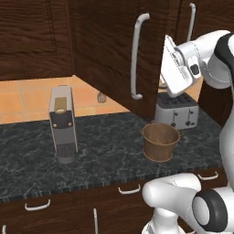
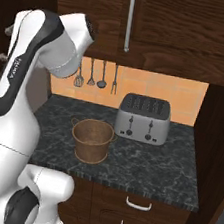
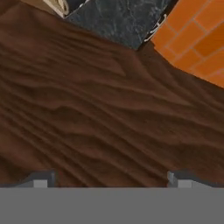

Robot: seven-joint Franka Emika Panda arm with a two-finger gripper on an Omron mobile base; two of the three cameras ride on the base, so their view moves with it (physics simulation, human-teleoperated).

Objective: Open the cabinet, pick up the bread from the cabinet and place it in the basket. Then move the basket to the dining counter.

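Note:
The cabinet's left door (image 1: 109, 59) stands swung out over the worktop, its long silver handle (image 1: 136, 55) facing me. The right door (image 2: 187, 23) is flat in the cabinet front. My white hand (image 1: 177, 68) hovers just behind the open door's free edge, above the toaster. In the hand view brown wood grain (image 3: 109, 109) is very close, and my gripper (image 3: 111, 183) is open with nothing between its fingertips (image 3: 41, 181). The round brown basket (image 1: 160, 141) (image 2: 92, 140) stands empty on the black worktop, in front of the toaster. The bread is hidden and the dining counter is out of view.
A silver toaster (image 1: 176, 112) (image 2: 143, 118) sits behind the basket. A grey coffee machine (image 1: 61, 123) stands to the left. Utensils (image 2: 96, 74) hang on the orange tile wall. Drawers with short pulls (image 2: 136, 204) run under the worktop (image 2: 146, 169).

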